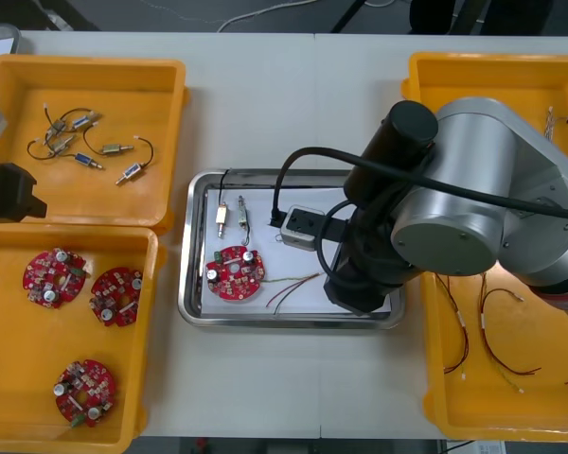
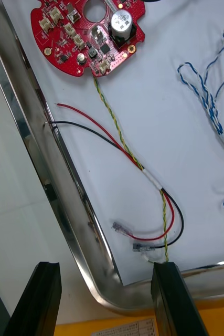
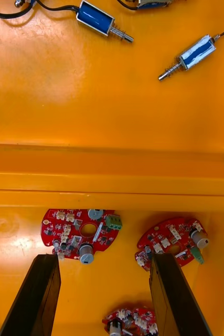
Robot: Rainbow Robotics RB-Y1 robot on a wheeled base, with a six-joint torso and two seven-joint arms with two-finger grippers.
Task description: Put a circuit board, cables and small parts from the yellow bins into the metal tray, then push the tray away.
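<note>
The metal tray (image 1: 197, 284), white inside, holds a round red circuit board (image 1: 235, 272), two small metal parts (image 1: 232, 218) and a red and yellow cable (image 1: 293, 284). My right arm (image 1: 473, 199) reaches over the tray's right half. In the right wrist view my right gripper (image 2: 104, 299) is open, its fingers (image 2: 172, 296) astride a tray corner (image 2: 98, 286). Just beyond them lie the red and yellow cable (image 2: 143, 173), a twisted blue and white cable (image 2: 211, 110) and the board (image 2: 88, 31). My left gripper (image 3: 104, 294) is open above the near edge of the far left bin.
The far left yellow bin (image 1: 85, 66) holds several small metal parts (image 1: 85, 147); the near left bin (image 1: 153, 331) holds three boards (image 1: 114, 295). The right bins (image 1: 426, 95) hold cables (image 1: 492, 331). My left arm (image 1: 5, 189) sits at the left edge.
</note>
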